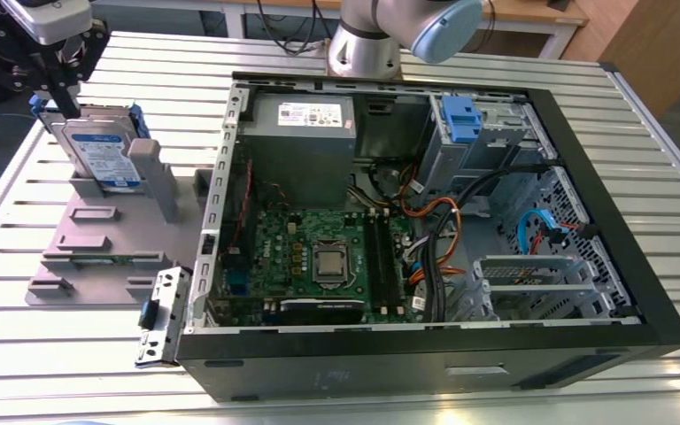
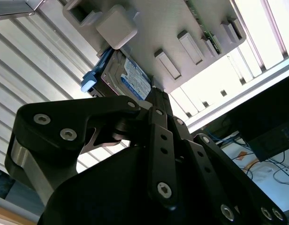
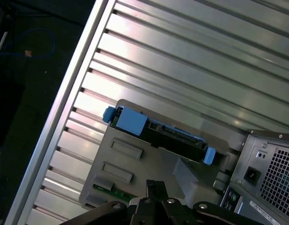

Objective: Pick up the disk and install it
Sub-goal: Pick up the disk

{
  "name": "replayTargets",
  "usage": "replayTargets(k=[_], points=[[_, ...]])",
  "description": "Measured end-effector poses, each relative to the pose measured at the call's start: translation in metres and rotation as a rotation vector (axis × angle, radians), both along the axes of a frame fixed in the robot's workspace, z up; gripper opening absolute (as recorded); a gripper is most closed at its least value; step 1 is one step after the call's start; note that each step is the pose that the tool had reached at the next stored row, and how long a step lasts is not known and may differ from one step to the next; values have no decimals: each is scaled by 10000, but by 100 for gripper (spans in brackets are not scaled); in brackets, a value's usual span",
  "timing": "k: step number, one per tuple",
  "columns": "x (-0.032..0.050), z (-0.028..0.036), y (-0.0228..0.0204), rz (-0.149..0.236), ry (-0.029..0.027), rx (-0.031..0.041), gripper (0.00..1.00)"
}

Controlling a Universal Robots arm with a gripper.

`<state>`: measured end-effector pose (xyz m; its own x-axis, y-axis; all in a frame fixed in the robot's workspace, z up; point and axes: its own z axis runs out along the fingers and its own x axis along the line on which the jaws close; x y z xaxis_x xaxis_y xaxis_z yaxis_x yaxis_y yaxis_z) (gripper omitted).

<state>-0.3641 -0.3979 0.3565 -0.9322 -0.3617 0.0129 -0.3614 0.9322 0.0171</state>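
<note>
The disk (image 1: pixel 102 155) stands on edge in a grey holder (image 1: pixel 86 243) at the exterior view's left, outside the open computer case (image 1: pixel 352 359). It is silver with a white-and-blue label and blue rails. My gripper (image 1: pixel 70 104) hangs just over the disk's top edge, its black fingers drawn together and nothing seen between them. In the second wrist view the fingertips (image 2: pixel 155 92) lie close against the labelled face of the disk (image 2: pixel 135 77). The first wrist view looks down on the disk's top edge (image 3: pixel 158 134), which lies apart from the gripper (image 3: pixel 153 183).
The case lies open with its motherboard (image 1: pixel 316 257), power supply (image 1: pixel 305 133) and cables exposed. A drive cage with a blue clip (image 1: pixel 460 119) sits at its far right corner. A slatted metal table (image 1: pixel 33 354) carries everything; the arm's base (image 1: pixel 370 44) stands behind the case.
</note>
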Motion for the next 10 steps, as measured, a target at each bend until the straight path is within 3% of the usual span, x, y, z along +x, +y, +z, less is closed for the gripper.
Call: replayTargets(k=[10], points=[[0, 0, 0, 91, 0, 0, 11]])
